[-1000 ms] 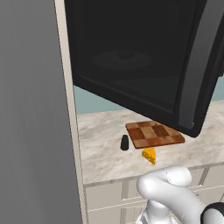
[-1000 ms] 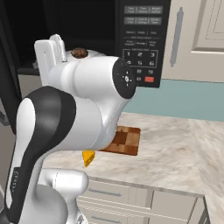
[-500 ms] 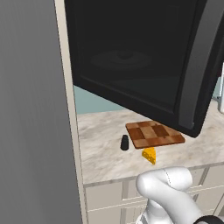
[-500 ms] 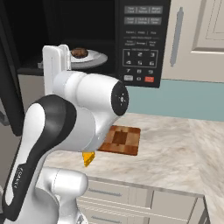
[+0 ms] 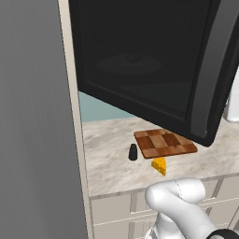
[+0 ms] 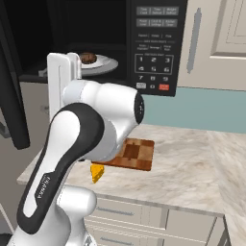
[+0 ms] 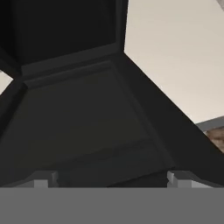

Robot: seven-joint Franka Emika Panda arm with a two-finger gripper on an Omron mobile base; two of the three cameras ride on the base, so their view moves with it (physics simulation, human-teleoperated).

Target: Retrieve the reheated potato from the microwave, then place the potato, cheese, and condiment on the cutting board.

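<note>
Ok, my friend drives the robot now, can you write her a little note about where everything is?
Gripper: open, holding nothing, pointing at the open microwave door.
Microwave: door swung wide open.
Potato: on the white plate inside the microwave, not picked up yet.
Cutting board: on the counter, nothing on it.
Cheese: on the counter just in front of the board.
Condiment: standing on the counter beside the board's left end.
Done: door opened.
Left: take out the potato, then put potato, cheese and condiment on the board.
</note>
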